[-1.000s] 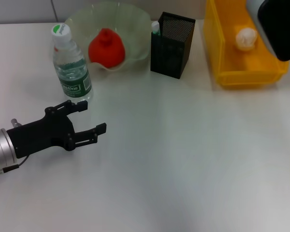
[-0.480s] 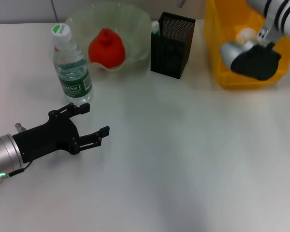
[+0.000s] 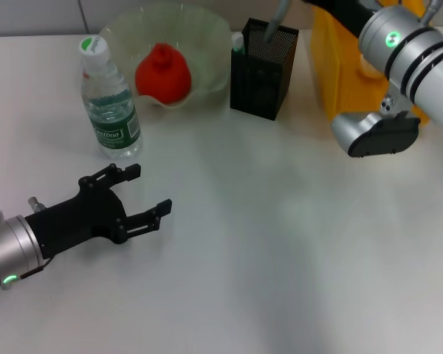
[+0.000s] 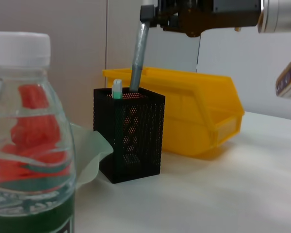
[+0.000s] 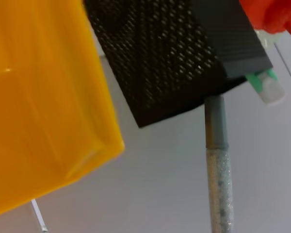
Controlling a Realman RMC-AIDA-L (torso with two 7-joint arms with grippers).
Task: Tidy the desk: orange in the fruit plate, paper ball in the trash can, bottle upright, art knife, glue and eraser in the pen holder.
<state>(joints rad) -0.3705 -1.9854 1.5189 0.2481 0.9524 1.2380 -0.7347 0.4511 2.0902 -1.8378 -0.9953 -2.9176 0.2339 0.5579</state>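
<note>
Right pincer (image 4: pixel 148 12) hangs directly above the pen holder (image 3: pixel 263 68), pinching the top of a grey art knife (image 4: pixel 137 56) whose lower end dips into the mesh cup's open mouth. A white and green capped item (image 4: pixel 117 89), possibly the glue, already stands inside the pen holder at the corner nearest the fruit plate (image 3: pixel 207 44). That pale-green scalloped bowl sits just beside the pen holder, with the orange (image 3: pixel 162 71) resting in it. On the pen holder's other side stands the yellow trash can (image 3: pixel 336 74), close but apart from it, largely covered in the head view by the right arm; whether the paper ball lies inside cannot be told. The bottle (image 3: pixel 107 103) stands upright beyond the fruit plate from the pen holder, its cap on. Left pincer (image 3: pixel 140 190) hovers low over the white tabletop (image 3: pixel 280 243), well apart from the pen holder and nearer the bottle's base, its black fingers (image 3: pixel 161 209) spread and holding nothing.
</note>
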